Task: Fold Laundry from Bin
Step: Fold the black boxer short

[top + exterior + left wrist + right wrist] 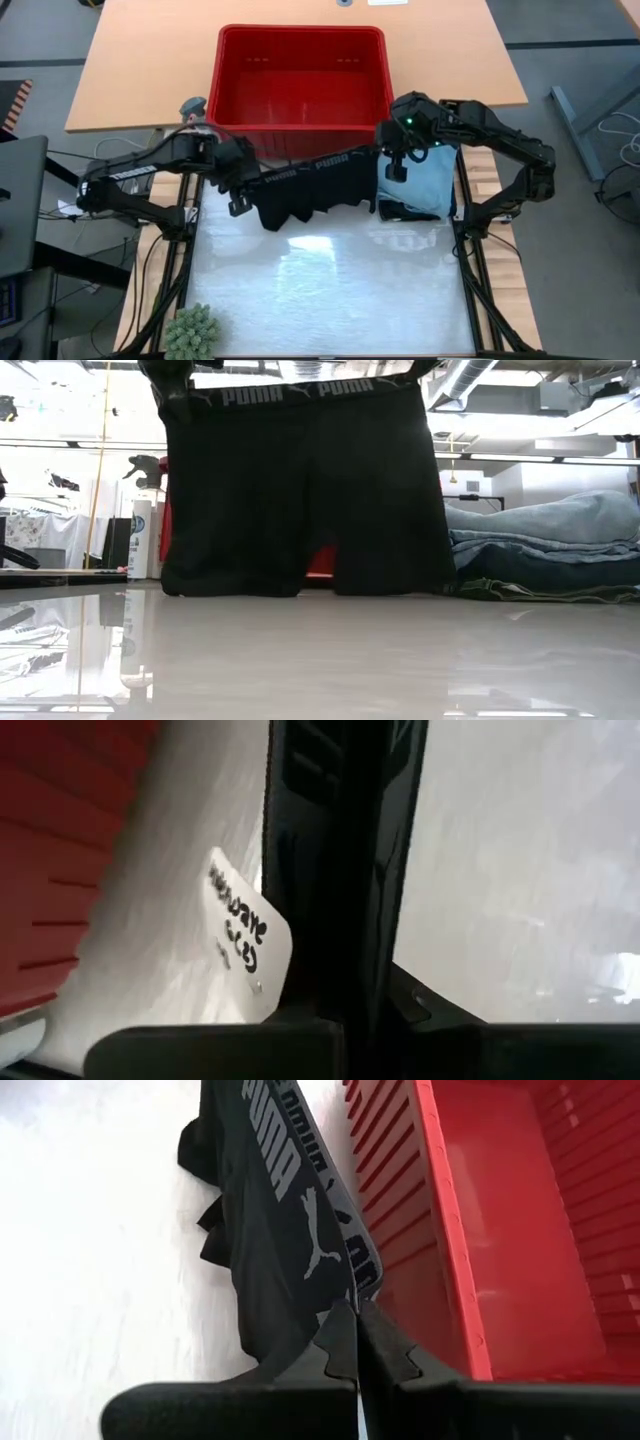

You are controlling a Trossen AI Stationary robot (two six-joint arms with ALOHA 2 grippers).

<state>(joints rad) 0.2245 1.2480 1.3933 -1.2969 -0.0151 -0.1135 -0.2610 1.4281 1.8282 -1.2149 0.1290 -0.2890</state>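
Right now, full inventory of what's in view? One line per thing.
shorts: one, black with a grey lettered waistband, held up by the waistband between both grippers in front of the bin, hems near the table
bin: one, red, far middle of the table
folded clothes: one stack, light blue on top and dark below, table's right edge
plant: one, green, near left corner
table: one, pale shiny top
left gripper: shut on the waistband's left end
right gripper: shut on the waistband's right end

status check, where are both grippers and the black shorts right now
Left gripper and right gripper both shut on black cloth boxer shorts, waistband stretched between them. Hems touch white tabletop. Red plastic bin empty behind.
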